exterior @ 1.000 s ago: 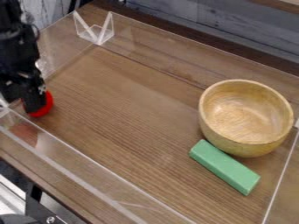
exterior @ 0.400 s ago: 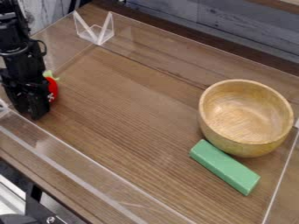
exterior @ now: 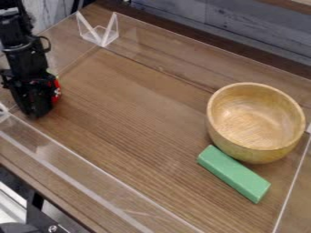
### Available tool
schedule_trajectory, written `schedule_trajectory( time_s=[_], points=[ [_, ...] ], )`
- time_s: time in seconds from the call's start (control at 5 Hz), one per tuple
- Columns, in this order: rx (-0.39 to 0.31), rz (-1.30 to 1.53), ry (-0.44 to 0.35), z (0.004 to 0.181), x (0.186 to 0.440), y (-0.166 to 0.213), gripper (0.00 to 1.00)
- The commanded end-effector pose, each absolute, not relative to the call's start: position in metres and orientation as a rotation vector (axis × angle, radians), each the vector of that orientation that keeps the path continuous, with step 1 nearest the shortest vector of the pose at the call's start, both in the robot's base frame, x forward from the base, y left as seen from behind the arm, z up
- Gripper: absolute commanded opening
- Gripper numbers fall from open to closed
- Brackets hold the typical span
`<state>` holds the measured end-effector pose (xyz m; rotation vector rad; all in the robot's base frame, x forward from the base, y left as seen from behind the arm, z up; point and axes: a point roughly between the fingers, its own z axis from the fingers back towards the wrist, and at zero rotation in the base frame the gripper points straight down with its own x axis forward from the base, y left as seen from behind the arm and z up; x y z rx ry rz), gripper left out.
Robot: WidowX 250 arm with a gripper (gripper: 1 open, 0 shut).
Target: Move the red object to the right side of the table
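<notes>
At the far left edge: the black gripper (exterior: 36,105) points straight down at the table (exterior: 134,136), its dark arm rising out of the top left corner of the view.
Gripper state: the jaws stand down around the red object, but their tips merge into one dark mass, so I cannot tell whether they are parted or already pressing on it.
Red object: the red object (exterior: 53,89) shows only as a small red sliver at the right side of the gripper, at the table's left side, near the low clear wall; most of it is hidden behind the fingers.
Contact: whether the fingers touch the red object cannot be made out.
Back left: a small clear acrylic stand (exterior: 97,30) sits upright near the far wall, well apart from the gripper.
Middle: bare brown wood-grain surface, bordered in front by a clear acrylic wall (exterior: 85,187).
Right: a wooden bowl (exterior: 255,123) sits upright, round and empty, near the right edge.
Front right: a flat green block (exterior: 234,173) lies just in front of the bowl, set at a slant, close to its rim.
</notes>
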<state>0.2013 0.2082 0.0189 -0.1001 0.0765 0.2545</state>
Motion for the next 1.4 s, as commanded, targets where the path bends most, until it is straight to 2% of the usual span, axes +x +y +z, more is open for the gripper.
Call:
schedule_trajectory(
  time_s=[0.0, 0.4, 0.6, 0.8, 1.0, 1.2],
  points=[
    [-0.082, 0.33, 0.052, 0.028, 0.211, 0.214, 0.0],
    [-0.08, 0.174, 0.074, 0.031, 0.197, 0.213, 0.0],
    [-0.088, 0.193, 0.083, 0.031, 0.193, 0.214, 1.0],
    [-0.097, 0.214, 0.089, 0.032, 0.189, 0.216, 0.0],
    [-0.105, 0.209, 0.096, 0.032, 0.184, 0.213, 0.0],
    [-0.1, 0.271, 0.066, 0.043, 0.192, 0.201, 0.0]
  ],
)
